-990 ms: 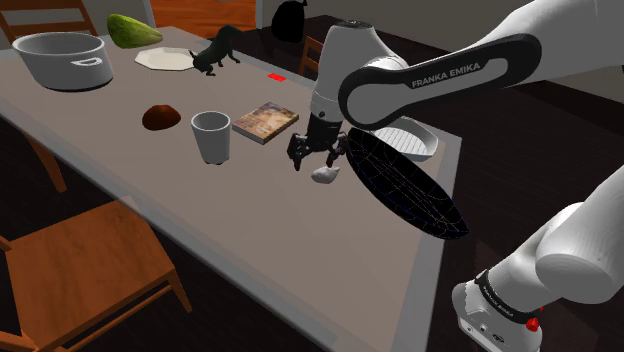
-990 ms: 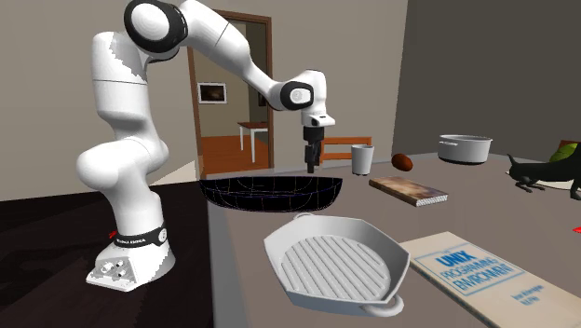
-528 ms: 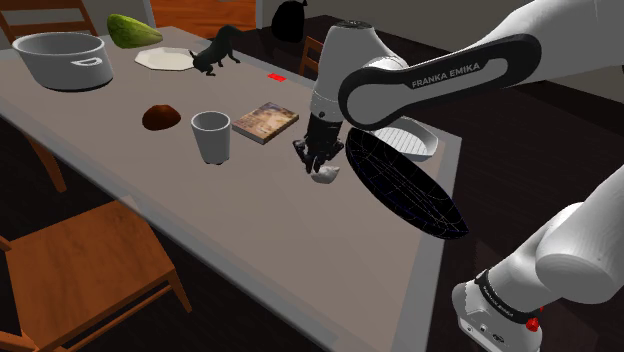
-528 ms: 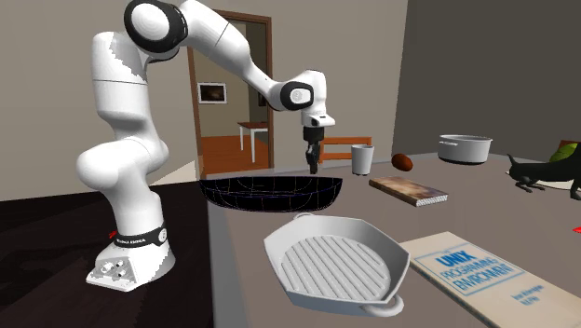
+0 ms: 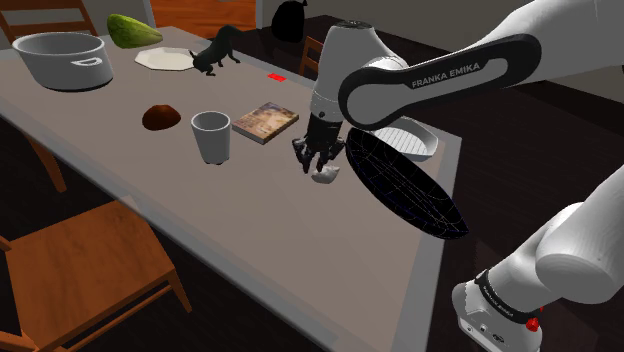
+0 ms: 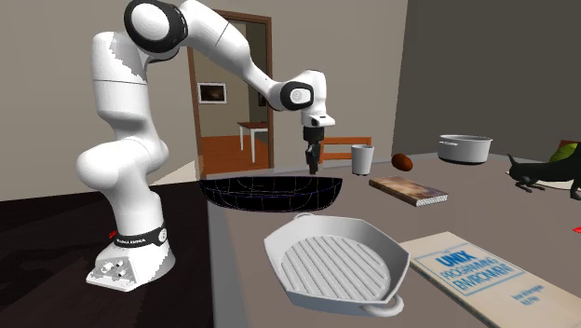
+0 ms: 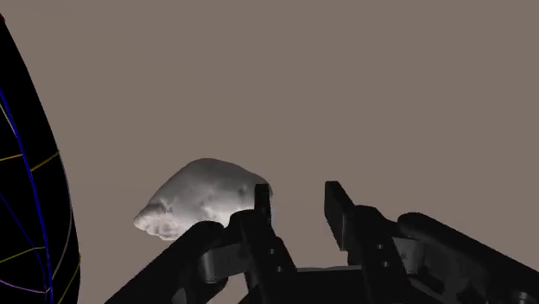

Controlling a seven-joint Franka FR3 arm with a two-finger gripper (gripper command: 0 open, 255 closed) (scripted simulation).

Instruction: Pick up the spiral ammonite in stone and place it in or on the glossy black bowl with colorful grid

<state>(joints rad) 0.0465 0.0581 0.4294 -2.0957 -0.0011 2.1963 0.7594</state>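
Your fingers [image 5: 319, 163] stand apart with a narrow gap, and only bare desk [image 5: 250, 220] shows through that gap: nothing is clasped. The ammonite [image 7: 203, 197], a pale grey lump, sits on the desk just under the hand and offset to one side. In the wrist view it lies outside the gap, against the outer face of the finger nearer the bowl [image 5: 405, 190]. Whether it touches that finger you cannot tell.

That offset is what your next move hangs on. Close as you are and you would likely catch air or nudge the stone aside. Judge it this way: shift the hand toward the bowl's side until the stone sits between the fingers, then close. Its long axis seems to run roughly along the line joining the fingers, a little slanted, so a turn of the wrist to take it across the short way may give a firmer hold.

The bowl, black with thin coloured grid lines, stands just beside the stone near the desk's edge, so the carry is short.

The desk is flat, plain grey-brown. A cup [image 5: 211, 135] and a book [image 5: 266, 121] stand well apart from your work. A wooden chair [image 5: 90, 260] sits beside the desk over a dark floor
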